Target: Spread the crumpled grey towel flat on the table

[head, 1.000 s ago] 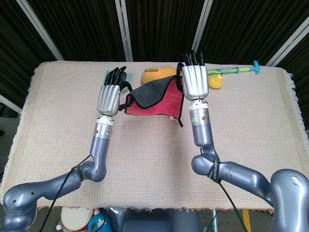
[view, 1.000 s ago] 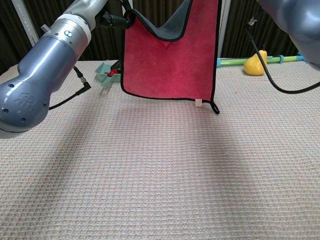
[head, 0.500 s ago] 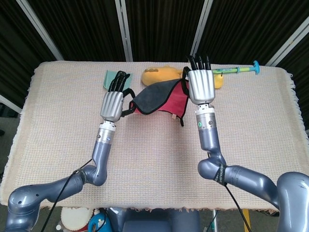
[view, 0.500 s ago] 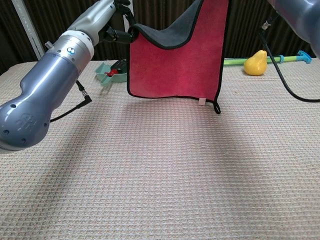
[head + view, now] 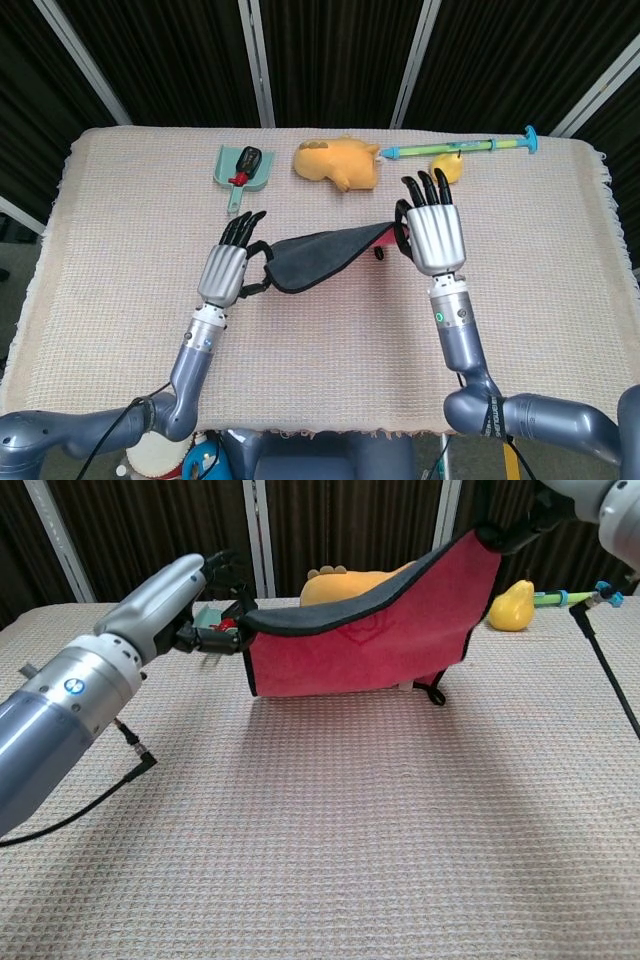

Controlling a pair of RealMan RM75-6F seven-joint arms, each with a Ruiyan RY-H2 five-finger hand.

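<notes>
1. Left hand (image 5: 226,270): fingers pinching one top corner of the towel (image 5: 320,258), thumb side tucked under the black-trimmed edge; grip clearest in the chest view (image 5: 205,630).
2. Right hand (image 5: 433,232): fingers extended and close together, holding the opposite top corner; in the chest view only the fingertips at the raised corner visible, so exact pinch hard to tell.
3. Towel strung between the two hands, grey face up, red face toward the chest camera, top edge sloping: low at the left hand, high at the right.
4. Long axis running left to right across the middle of the table (image 5: 330,330), roughly parallel to its front edge; lower edge and small hanging loop touching or just above the cloth surface.
5. Judged next: lowering both corners together while drawing toward the front edge, letting the hanging part lay out flat behind; right corner with farther to drop.
6. Risk: hanging edge folding under if lowered straight down.
7. Farther back, well apart from the towel: small dustpan (image 5: 240,165), yellow plush toy (image 5: 335,162), pear (image 5: 511,605), green stick (image 5: 460,149).
</notes>
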